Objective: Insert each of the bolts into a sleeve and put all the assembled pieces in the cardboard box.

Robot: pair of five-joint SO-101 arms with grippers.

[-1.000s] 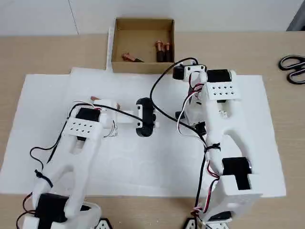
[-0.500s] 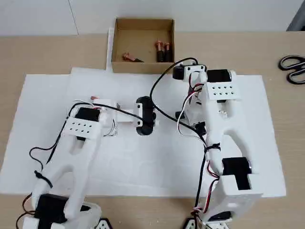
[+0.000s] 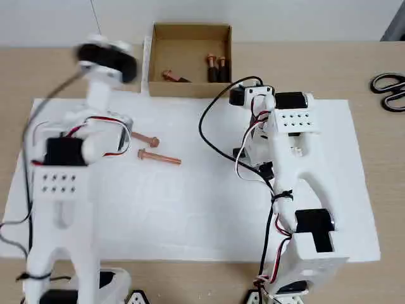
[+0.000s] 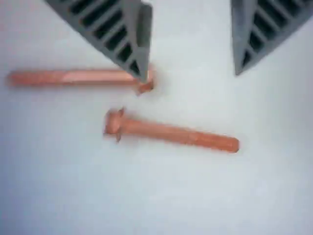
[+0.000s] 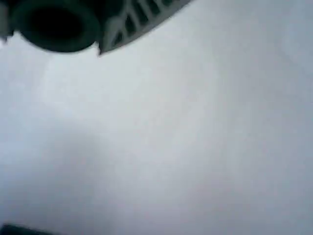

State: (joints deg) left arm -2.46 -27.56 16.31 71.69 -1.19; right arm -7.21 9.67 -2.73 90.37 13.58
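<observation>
Desk [image 3: 354, 69], white sheet [image 3: 209, 209], cardboard box [image 3: 190, 89] with assembled pieces [image 3: 215, 68]; left end effector [image 4: 190, 73], released, above long bolt [image 4: 171, 133] and second bolt [image 4: 73, 77], whose closeness risks one being knocked away on descent.

Bolt [image 4: 73, 77], 2nd bolt [image 4: 171, 133] just beside, jaws apart

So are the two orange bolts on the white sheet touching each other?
Apart. The left wrist view shows one bolt and the other bolt with a clear strip of white sheet between them.
</observation>
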